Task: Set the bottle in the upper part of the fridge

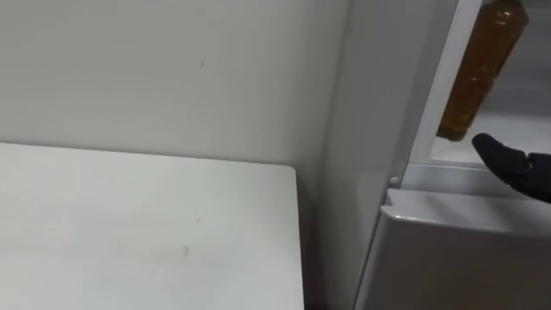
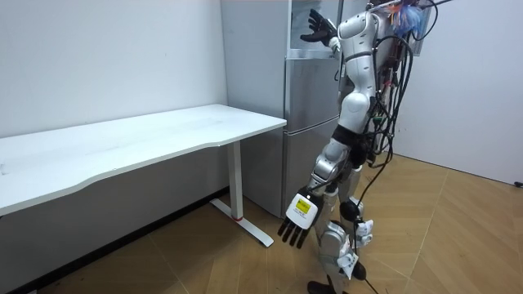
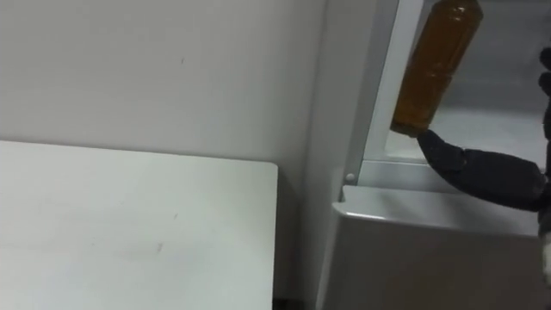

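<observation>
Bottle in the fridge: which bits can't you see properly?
Top of the bottle: cut off by the eye views' upper edge.
Most of the right hand: cut off by their right edge.

Soft, even room light with faint shadows.
</observation>
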{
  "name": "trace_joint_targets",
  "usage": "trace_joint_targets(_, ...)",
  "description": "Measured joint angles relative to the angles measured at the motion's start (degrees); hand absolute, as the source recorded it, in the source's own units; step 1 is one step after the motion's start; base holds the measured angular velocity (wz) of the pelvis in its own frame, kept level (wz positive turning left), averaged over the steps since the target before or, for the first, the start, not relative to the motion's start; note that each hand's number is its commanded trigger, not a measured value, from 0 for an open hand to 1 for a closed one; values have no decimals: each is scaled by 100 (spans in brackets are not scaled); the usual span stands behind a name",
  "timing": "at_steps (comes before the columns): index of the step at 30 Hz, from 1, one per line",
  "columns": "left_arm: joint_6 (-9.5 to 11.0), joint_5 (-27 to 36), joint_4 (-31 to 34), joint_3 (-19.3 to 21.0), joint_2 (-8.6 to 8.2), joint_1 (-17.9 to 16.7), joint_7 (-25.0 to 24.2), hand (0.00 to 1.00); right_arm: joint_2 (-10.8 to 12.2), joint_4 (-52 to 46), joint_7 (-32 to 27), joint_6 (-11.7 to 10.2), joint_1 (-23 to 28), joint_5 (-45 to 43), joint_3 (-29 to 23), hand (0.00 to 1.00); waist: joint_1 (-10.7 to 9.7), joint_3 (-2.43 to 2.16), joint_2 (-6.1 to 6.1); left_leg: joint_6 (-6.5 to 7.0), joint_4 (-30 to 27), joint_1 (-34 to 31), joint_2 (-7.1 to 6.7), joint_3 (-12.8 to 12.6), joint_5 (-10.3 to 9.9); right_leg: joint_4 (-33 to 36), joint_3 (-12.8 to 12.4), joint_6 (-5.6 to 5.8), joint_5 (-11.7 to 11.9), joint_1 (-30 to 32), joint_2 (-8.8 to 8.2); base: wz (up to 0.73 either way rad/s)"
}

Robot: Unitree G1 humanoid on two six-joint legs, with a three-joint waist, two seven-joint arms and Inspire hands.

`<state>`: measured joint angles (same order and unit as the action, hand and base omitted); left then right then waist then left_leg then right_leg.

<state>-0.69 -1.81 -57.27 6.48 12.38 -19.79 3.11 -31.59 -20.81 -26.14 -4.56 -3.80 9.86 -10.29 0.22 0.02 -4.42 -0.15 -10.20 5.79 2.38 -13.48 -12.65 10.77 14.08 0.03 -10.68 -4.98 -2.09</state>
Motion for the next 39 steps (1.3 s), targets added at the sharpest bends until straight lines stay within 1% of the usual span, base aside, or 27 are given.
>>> trace_joint_targets(1,2,-1,-105,-8,-1,33,1,0,34,-24,-58,-103,34,-138,0,0,0,2,-11,0,2,-2,0,0,0,1,0,0,0,-2,1,-4)
trace_joint_targets(3,38,-1,-231,-39,0,50,5,0,85,-27,-148,-206,54,-242,-2,0,-17,7,-12,-1,2,-3,2,-1,-1,1,1,0,0,-5,4,-2)
trace_joint_targets(5,45,-1,-276,-116,0,44,5,0,160,-29,-271,-272,55,-528,-9,0,-33,8,-15,-1,2,-7,2,-2,-1,1,1,0,0,-7,4,0)
trace_joint_targets(7,68,-1,-295,-115,-3,40,2,0,284,-33,-384,-426,128,-746,-25,0,-63,16,-1,-5,4,-8,6,-3,-3,-6,0,0,0,-4,11,0)
trace_joint_targets(9,70,-1,-295,-119,-3,40,2,0,316,-43,-444,-475,267,-824,-55,0,-71,13,19,-7,4,-5,7,-8,-5,-8,-8,0,0,1,13,0)
trace_joint_targets(11,70,-1,-293,-112,-6,42,21,0,409,-54,-490,-490,431,-844,-56,0,-105,2,45,-8,4,-5,7,-13,-5,-9,-16,0,1,9,14,0)
trace_joint_targets(13,70,-2,-292,-114,-17,65,37,0,592,-65,-507,-498,678,-838,-56,0,-151,-17,117,-8,13,-5,5,-31,-5,-7,-50,0,1,11,17,-6)
trace_joint_targets(14,70,-2,-291,-114,-19,73,37,0,617,-65,-507,-499,728,-835,-56,0,-154,-21,130,-8,17,-4,3,-37,-5,-5,-60,0,1,11,18,-9)
trace_joint_targets(15,73,-2,-290,-114,-19,93,37,0,677,-65,-506,-501,814,-803,-56,0,-162,-34,164,-8,21,-2,3,-49,-5,-1,-78,0,1,12,19,-10)
trace_joint_targets(16,76,-2,-290,-117,-19,115,37,0,696,-64,-513,-515,908,-791,-56,0,-170,-42,225,-7,23,5,2,-62,-5,6,-113,0,1,20,21,-11)
trace_joint_targets(17,84,-1,-284,-117,-19,122,37,0,699,-64,-512,-539,985,-785,-56,0,-174,-50,252,-7,25,27,1,-65,-5,6,-129,0,1,23,22,-12)
trace_joint_targets(19,106,0,-286,-119,-19,123,42,0,715,-56,-507,-542,1226,-786,-53,0,-159,-37,282,-7,51,85,0,-67,-5,17,-145,0,1,7,28,-8)
trace_joint_targets(20,106,-2,-302,-120,-21,124,45,0,783,-41,-504,-542,1403,-786,-52,0,-156,-35,298,-7,50,92,0,-69,-5,20,-147,0,0,15,29,-5)
trace_joint_targets(21,106,-5,-303,-127,-25,122,45,0,935,-5,-501,-543,1515,-789,-52,0,-169,-28,320,-9,51,83,4,-70,-7,23,-154,0,0,20,33,-6)
trace_joint_targets(22,106,-6,-298,-191,-23,129,49,0,1082,77,-501,-543,1570,-790,-51,0,-206,-20,331,-12,52,74,4,-69,-11,26,-173,0,0,43,36,-8)
trace_joint_targets(24,110,-4,-297,-241,-46,142,50,0,1208,274,-501,-549,1613,-790,-51,0,-217,-18,349,-10,52,56,1,-73,-14,96,-248,-1,-1,110,41,-15)
trace_joint_targets(26,114,1,-302,-248,-49,154,51,0,1268,475,-524,-549,1729,-789,-39,0,-203,-15,352,-9,49,75,-2,-71,-15,91,-289,-2,-1,110,47,-13)
trace_joint_targets(27,116,2,-297,-277,-48,208,53,0,1323,547,-620,-569,1844,-792,-15,0,-185,-2,378,-8,46,76,-5,-67,-15,89,-288,-2,-1,113,44,-6)
trace_joint_targets(28,116,2,-299,-323,-48,241,54,0,1381,759,-701,-671,1896,-820,36,0,-184,-9,368,-6,44,81,-8,-73,-16,85,-291,-2,-1,115,44,-4)
trace_joint_targets(29,117,0,-299,-344,-48,250,53,0,1418,887,-716,-693,1905,-820,52,0,-183,-7,373,-6,43,83,-10,-73,-16,85,-300,-2,-1,114,45,-5)
trace_joint_targets(31,159,3,-297,-407,-50,282,44,0,1567,1375,-795,-716,1948,-816,114,0,-182,7,401,-5,45,81,-11,-83,-16,85,-329,-3,-1,125,49,-4)
trace_joint_targets(33,246,7,-289,-459,-50,282,43,0,1586,1667,-876,-718,2032,-807,237,0,-180,0,413,-5,54,79,-10,-101,-16,88,-351,-3,-1,142,52,-6)
trace_joint_targets(35,299,7,-284,-507,-57,278,46,0,1622,1944,-918,-769,2072,-788,291,0,-187,-15,442,-4,67,52,-12,-128,-15,95,-377,-3,-2,188,54,-7)
trace_joint_targets(37,330,15,-287,-538,-56,279,62,0,1688,2295,-972,-811,2078,-768,300,0,-208,-20,463,-4,70,36,-13,-135,-15,93,-381,-3,-1,202,55,0)
trace_joint_targets(39,359,49,-286,-549,-57,279,113,0,1823,2811,-1079,-813,2087,-762,304,0,-200,-31,478,-5,79,47,-13,-134,-14,92,-380,-2,-5,201,56,0)
